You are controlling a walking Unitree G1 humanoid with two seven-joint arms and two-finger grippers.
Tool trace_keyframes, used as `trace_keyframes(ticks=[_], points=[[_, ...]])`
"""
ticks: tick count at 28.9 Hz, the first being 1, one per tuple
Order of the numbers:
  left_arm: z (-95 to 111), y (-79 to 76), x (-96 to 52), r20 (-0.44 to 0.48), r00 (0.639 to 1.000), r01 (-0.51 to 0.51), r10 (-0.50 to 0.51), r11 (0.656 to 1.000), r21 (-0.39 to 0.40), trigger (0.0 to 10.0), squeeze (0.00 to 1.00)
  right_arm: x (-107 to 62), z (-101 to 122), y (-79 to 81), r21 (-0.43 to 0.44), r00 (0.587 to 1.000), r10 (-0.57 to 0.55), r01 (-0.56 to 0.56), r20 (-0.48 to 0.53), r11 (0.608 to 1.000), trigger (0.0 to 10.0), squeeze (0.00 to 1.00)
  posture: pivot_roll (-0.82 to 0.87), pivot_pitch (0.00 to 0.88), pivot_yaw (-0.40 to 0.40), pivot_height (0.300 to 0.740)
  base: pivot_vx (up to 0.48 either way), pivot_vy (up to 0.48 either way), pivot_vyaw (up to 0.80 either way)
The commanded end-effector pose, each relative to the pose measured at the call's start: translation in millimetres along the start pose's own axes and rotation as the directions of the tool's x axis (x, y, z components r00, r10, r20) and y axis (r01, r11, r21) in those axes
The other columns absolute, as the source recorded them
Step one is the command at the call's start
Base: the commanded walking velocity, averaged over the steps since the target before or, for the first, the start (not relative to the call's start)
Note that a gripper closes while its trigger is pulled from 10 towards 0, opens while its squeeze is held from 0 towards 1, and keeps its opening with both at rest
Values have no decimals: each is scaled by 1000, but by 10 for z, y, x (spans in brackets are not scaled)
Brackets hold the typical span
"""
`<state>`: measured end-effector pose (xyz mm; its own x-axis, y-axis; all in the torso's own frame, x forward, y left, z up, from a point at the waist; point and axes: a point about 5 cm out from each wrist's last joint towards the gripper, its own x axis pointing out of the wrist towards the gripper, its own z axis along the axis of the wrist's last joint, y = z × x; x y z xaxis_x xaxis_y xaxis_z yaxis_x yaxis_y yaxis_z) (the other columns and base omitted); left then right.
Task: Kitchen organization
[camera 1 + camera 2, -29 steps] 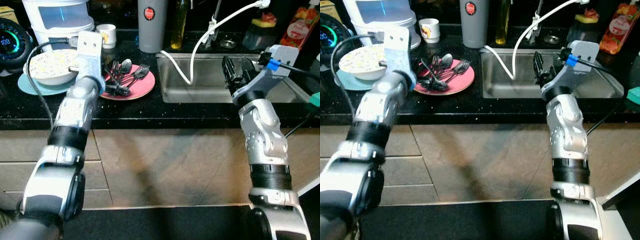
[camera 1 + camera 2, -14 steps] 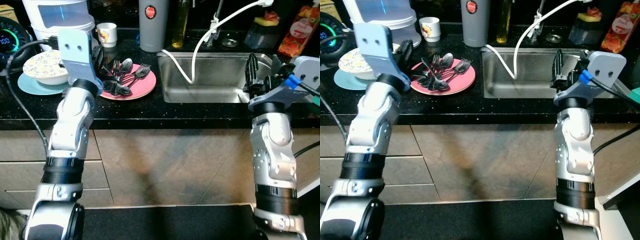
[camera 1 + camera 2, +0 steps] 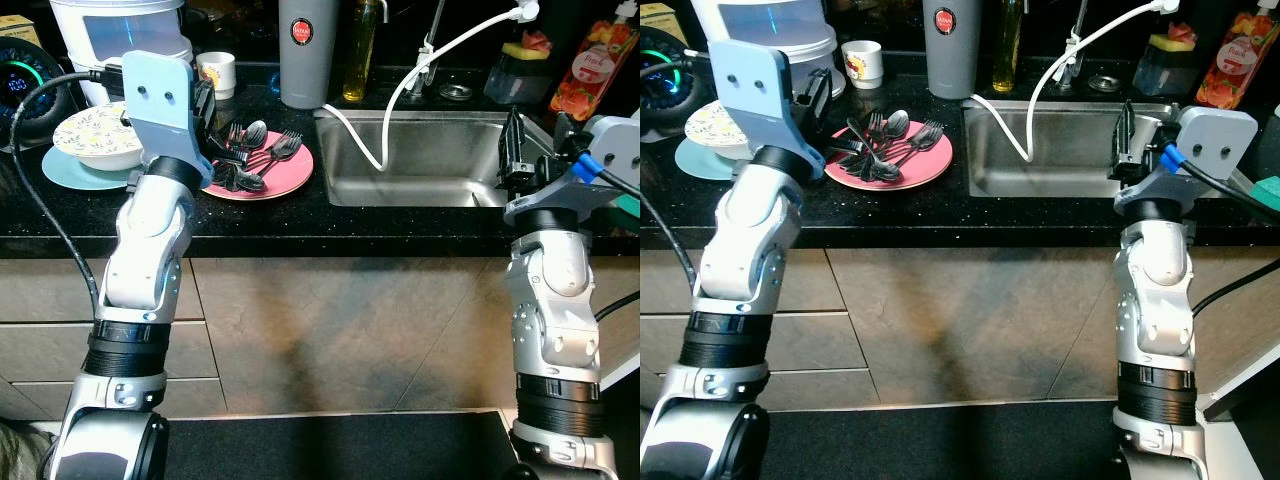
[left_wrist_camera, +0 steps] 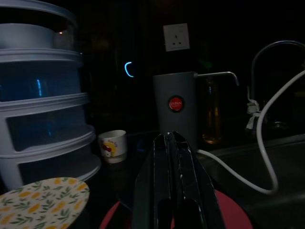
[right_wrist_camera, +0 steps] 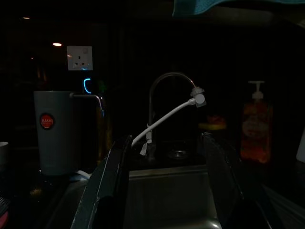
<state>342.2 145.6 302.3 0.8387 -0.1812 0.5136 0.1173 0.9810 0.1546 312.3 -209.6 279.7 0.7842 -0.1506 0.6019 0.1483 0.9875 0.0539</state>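
Taking the sink (image 3: 420, 160) as landmark, one pink plate (image 3: 285, 175) was counted to its left on the tabletop (image 3: 300, 225), loaded with several forks and spoons (image 3: 255, 150) too tangled to number. Further left, one patterned bowl (image 3: 95, 140) was seen on one blue plate (image 3: 70, 172). One small mug (image 3: 214, 72) and one grey tumbler (image 3: 306, 50) were counted behind the pink plate.

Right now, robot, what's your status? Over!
Left tool shut, empty, above the pink plate's edge. Right tool open, empty, over the sink. Forks and spoons piled on plate, untouched. White hose hangs into sink.
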Motion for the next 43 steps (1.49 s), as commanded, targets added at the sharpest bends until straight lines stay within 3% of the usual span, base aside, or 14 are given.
trace_keyframes(ticks=[1,12,43], points=[[-21,-61,-24,-1,1000,13,-13,1000,4,10000,0,-32,16,-6,-4,1000,-7,7,5,1000,10000,0,67,0,-10,740,0,0,0],[-62,-106,4,-10,1000,14,-14,1000,-1,10000,0,-72,-44,-20,3,999,-27,27,-26,1000,10000,0,59,0,-4,740,0,0,0],[-103,-89,29,-14,1000,-7,8,999,47,10000,0,-61,-61,-1,9,999,-13,14,-36,1000,10000,0,56,0,-9,740,458,0,0]])
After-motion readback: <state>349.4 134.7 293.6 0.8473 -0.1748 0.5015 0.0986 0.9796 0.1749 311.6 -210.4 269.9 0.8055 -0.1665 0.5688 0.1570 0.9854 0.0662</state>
